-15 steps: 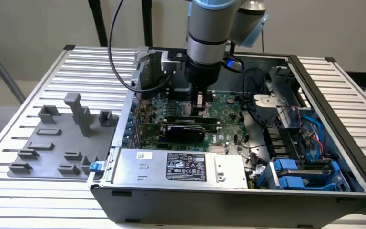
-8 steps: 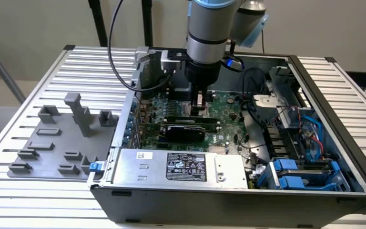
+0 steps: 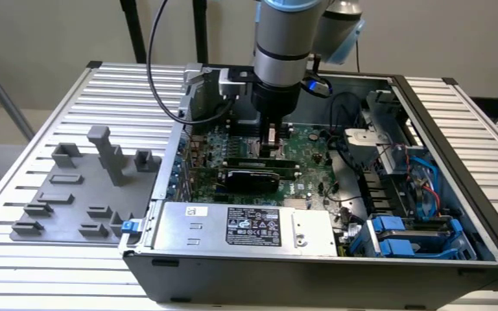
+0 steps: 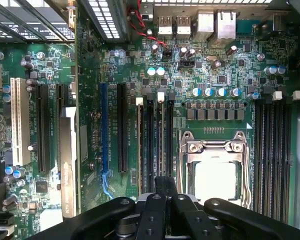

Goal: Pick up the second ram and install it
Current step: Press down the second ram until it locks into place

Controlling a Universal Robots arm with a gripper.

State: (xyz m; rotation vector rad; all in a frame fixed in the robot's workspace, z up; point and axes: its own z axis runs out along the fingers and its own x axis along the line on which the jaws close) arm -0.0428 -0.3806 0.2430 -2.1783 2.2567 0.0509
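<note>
In the wrist view, the gripper (image 4: 165, 181) is seen nearest, its jaws drawn narrow. Between them the second ram (image 4: 163, 140) is held edge-on, so that only a thin pale line is presented. Its long axis is laid parallel to the dark memory slots (image 4: 151, 145) just beside it, and it points away from the gripper towards the rear ports (image 4: 190, 22) of the motherboard (image 4: 90, 165). The end under the jaws is hidden, and how deep the strip sits in its slot cannot be made out. A second pale edge (image 4: 140, 145) is seen in a neighbouring slot. The metal processor socket (image 4: 215, 160) is seen close alongside the slots.

In the exterior view, the labelled power supply (image 3: 240, 227) is seen nearest, at the front of the open case (image 3: 456, 162). Beyond it the gripper (image 3: 272, 150) is lowered upright onto the motherboard (image 3: 305, 155); the strip there is too slim to be told apart. The gray fixture (image 3: 85, 188) is shown outside the case, at the exterior view's left, well apart from the gripper.
</note>
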